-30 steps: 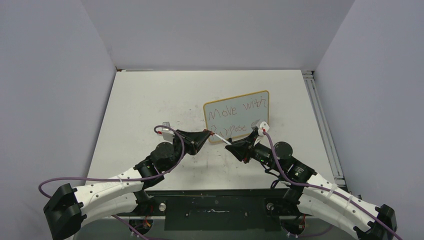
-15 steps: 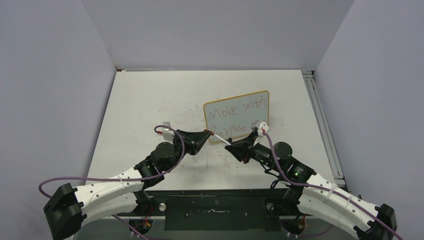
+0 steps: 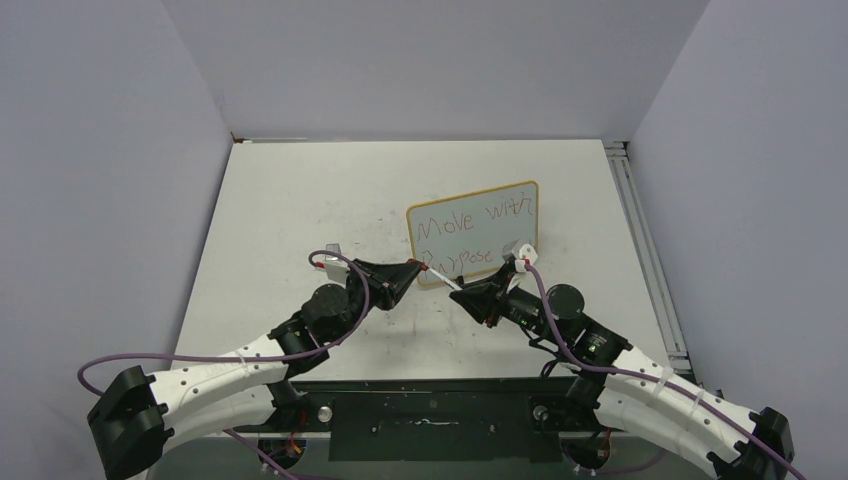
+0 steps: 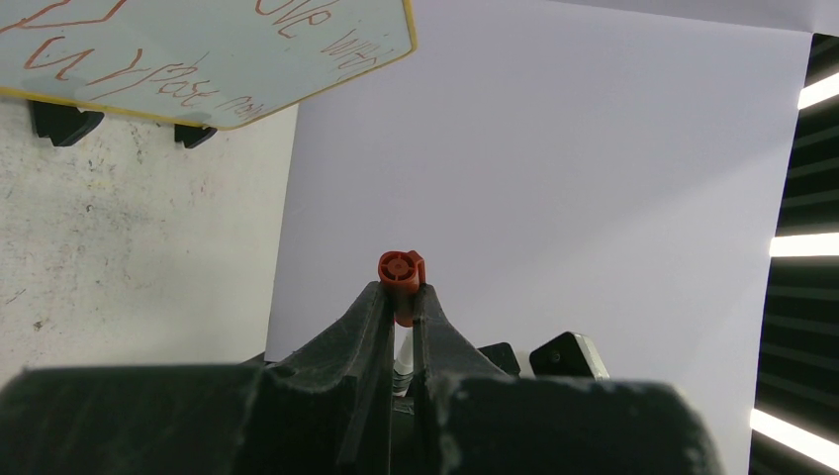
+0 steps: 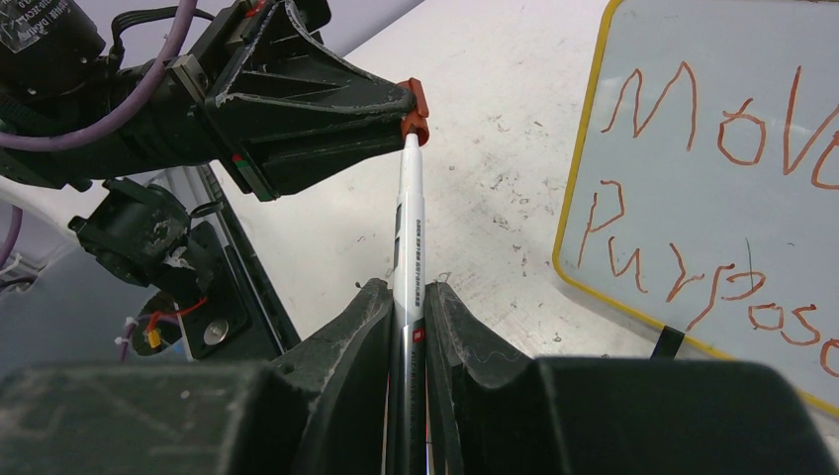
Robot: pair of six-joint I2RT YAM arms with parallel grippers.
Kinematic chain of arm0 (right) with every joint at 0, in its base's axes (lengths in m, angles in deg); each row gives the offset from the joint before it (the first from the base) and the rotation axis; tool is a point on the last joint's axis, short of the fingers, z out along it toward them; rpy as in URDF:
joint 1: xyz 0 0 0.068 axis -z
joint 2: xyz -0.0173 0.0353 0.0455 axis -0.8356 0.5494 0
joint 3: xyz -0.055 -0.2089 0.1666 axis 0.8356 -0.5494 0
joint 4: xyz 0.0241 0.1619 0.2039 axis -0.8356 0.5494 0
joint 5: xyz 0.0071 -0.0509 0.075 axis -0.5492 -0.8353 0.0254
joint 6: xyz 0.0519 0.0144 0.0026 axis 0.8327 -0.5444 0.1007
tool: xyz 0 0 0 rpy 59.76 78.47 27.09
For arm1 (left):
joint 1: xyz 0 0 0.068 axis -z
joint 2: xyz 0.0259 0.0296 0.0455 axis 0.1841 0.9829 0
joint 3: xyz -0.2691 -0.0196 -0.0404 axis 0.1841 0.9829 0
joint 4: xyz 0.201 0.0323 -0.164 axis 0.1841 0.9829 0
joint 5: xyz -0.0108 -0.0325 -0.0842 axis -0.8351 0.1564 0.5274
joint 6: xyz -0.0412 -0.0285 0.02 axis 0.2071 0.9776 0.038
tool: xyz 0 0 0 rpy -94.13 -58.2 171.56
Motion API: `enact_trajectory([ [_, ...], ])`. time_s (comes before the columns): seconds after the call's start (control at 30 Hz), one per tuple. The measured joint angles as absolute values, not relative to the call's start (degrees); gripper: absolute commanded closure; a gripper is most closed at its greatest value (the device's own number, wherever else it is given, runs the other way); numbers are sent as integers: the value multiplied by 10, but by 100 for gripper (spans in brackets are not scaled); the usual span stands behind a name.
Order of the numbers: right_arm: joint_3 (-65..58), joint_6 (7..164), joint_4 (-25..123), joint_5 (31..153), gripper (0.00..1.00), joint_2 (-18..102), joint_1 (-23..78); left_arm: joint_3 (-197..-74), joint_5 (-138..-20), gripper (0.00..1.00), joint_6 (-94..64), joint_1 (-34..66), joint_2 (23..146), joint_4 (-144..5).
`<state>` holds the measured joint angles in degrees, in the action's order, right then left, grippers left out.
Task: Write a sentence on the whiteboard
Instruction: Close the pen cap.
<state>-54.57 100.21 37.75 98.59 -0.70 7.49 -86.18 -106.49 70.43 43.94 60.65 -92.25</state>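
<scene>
Red-orange marker cap (image 4: 400,269) sits pinched in the left gripper (image 3: 419,266), facing the right gripper (image 3: 462,291), closed on a white marker barrel (image 5: 409,218). Right wrist view, unlike left, shows barrel meeting cap; yellow-framed whiteboard (image 3: 470,236) stands just beyond both grippers.

A scuffed, dark-speckled white desk (image 3: 300,200) is seen. A white marker (image 5: 408,237) is held slanting above the desk, a red cap (image 5: 416,109) met at its far end. A metal rail (image 3: 640,240) is fixed along the desk's right edge, and pale walls (image 3: 430,60) are set around the desk.
</scene>
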Motion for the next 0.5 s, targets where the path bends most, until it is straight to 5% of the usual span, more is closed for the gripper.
enact_trajectory([
  [0.5,-548,1002,378,986,95,-7,75,-862,-1067,100,704,439,601,-922],
])
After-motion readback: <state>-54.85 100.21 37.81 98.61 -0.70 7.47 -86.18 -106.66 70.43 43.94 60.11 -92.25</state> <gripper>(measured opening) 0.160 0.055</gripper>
